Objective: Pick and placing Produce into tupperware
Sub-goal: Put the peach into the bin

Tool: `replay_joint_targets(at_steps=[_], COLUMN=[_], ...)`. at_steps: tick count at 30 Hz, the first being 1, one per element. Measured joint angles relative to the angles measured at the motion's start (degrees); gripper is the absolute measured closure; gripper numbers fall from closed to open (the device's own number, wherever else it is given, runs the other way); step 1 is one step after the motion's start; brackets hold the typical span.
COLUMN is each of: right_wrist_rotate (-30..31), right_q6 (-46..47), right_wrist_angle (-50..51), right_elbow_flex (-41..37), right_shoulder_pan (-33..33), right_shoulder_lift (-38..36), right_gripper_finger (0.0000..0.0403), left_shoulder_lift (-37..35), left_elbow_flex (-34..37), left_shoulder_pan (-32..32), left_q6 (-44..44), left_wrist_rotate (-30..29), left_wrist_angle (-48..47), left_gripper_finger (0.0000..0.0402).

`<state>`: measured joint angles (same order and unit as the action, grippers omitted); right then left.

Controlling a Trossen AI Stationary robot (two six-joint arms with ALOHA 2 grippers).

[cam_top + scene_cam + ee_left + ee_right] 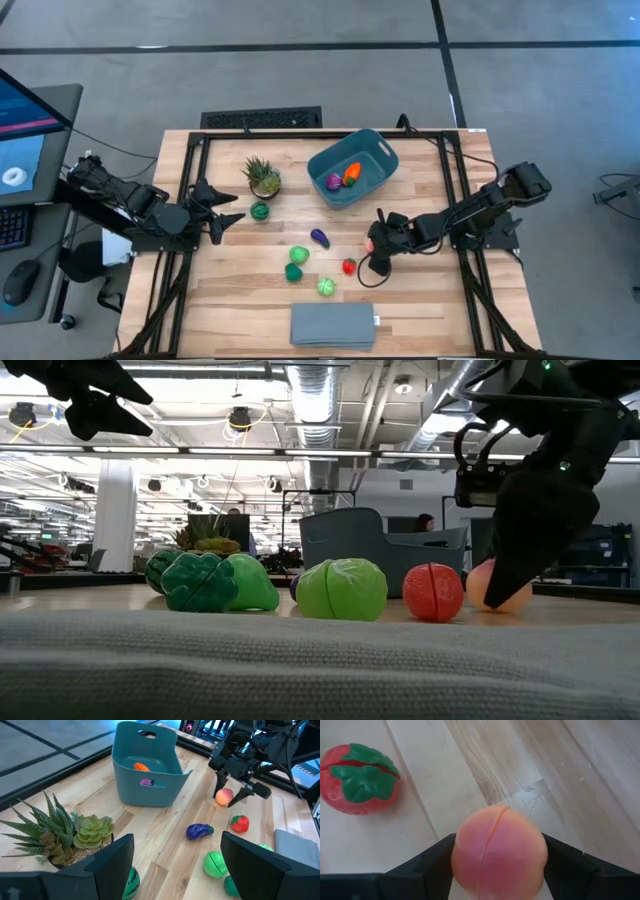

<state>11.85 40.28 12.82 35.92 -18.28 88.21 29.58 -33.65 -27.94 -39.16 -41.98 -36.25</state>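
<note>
The teal tupperware [378,158] stands at the far middle of the table, with a purple toy [334,181] and an orange carrot [352,173] inside. A purple eggplant [320,238], a red strawberry [348,266] and three green toys [299,255] lie on the wood nearer the front. A striped green ball [260,211] rests by the plant. My right gripper [376,248] is shut on a pink-orange peach [497,852] right of the strawberry. My left gripper [225,208] hangs open above the table's left side, with nothing between its fingers. My right gripper pinches the peach between its two fingers, one on each of two opposite sides [460,855]. The fingers [218,782] slant down onto it from above and from the table's right. The peach [497,585] sits low at the tabletop, level with the strawberry beside it.
A spiky potted plant [262,176] stands just beyond my left gripper. A flat grey-blue slab [333,325] lies at the near edge. Bare wood lies between the peach and the tupperware. A dark frame [190,200] runs along the table's sides.
</note>
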Motion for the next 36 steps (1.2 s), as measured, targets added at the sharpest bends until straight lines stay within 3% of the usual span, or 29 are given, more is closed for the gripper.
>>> replay_joint_targets(at_steps=[21,36], right_wrist_rotate=[4.05,15.45], right_q6=[2.85,-0.83], right_wrist_angle=[0.11,-3.76], right_elbow_flex=[0.04,0.07], right_shoulder_pan=[-0.07,0.76], right_shoulder_lift=[-17.79,-28.21], right_gripper_finger=[0.0122,0.0122], left_shoulder_lift=[0.00,-0.02], left_elbow_flex=[0.00,0.00], left_shoulder_pan=[0.02,0.00], left_q6=[0.02,-0.24], left_wrist_rotate=[-0.39,-0.46], left_wrist_angle=[0.17,0.24], left_gripper_finger=[0.0116,0.0116])
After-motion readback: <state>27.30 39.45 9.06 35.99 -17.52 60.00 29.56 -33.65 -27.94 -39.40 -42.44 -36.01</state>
